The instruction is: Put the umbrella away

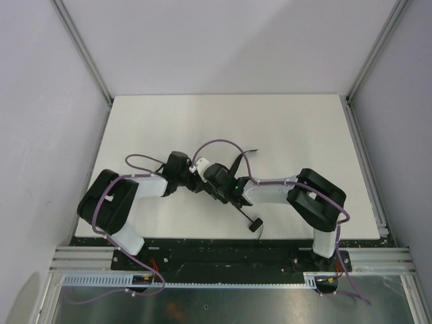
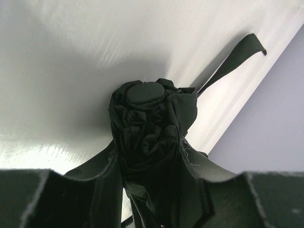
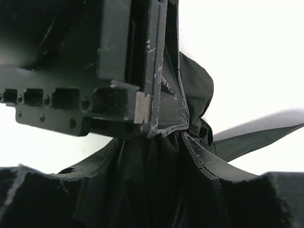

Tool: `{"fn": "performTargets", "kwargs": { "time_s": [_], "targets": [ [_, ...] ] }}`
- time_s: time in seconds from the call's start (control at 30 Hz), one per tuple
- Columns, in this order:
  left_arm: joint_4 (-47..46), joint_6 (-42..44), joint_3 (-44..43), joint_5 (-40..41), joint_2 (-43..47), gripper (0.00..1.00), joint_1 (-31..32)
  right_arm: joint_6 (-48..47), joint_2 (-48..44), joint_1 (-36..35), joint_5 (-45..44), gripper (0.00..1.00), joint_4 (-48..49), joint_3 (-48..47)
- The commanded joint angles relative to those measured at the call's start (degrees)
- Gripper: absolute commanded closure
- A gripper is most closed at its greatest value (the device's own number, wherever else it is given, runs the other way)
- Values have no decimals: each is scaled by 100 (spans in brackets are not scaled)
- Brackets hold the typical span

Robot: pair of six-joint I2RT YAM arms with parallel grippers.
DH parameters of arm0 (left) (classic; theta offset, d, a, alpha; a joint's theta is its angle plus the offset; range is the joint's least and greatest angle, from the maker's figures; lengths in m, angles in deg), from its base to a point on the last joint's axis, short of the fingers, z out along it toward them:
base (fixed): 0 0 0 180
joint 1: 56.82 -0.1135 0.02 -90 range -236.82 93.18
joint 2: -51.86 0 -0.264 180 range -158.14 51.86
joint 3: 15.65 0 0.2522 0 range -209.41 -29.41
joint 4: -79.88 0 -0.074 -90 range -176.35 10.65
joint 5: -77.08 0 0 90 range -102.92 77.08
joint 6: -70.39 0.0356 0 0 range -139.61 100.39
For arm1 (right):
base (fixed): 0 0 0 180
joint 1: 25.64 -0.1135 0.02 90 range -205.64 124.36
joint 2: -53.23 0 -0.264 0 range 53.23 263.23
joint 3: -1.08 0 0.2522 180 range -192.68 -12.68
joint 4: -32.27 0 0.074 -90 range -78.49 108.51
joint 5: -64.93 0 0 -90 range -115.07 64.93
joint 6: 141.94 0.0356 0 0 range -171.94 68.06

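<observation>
The left gripper [image 2: 151, 159] and right gripper [image 3: 153, 161] both pinch the bunched canopy of the umbrella [image 2: 147, 126] over the table [image 1: 283, 128]. Its shaft [image 1: 244, 213] looks extended and its strap [image 2: 236, 57] hangs loose, so stowing remains.

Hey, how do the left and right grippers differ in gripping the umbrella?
The left gripper reaches from the left and clasps the umbrella just below its round cap; the right gripper reaches from the right and clasps fabric nearer the knob handle. Both are closed on the same bundled canopy.
</observation>
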Motion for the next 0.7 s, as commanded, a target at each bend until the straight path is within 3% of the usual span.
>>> {"fn": "performTargets", "kwargs": {
  "time_s": [0.0,0.17,0.33,0.4,0.57,0.6,0.67],
  "targets": [
    [1534,450,273,377,-132,100,-11,613,807,447,166,47,-1415,186],
    [1564,449,226,376,-106,100,-20,626,658,223,-545,30,-1688,126],
    [1597,434,208,307,-150,100,-36,580,467,200,-864,30,-1722,42],
    [1608,430,195,283,-134,100,-46,555,594,239,-757,38,-1712,2],
    [1608,586,101,340,76,100,-99,681,894,416,111,85,-1889,-120],
    [1607,670,73,411,130,97,-136,746,896,490,335,93,-1913,-123],
    [1587,876,-8,526,261,73,-224,847,908,648,901,98,-1937,-120]
  ]
}}
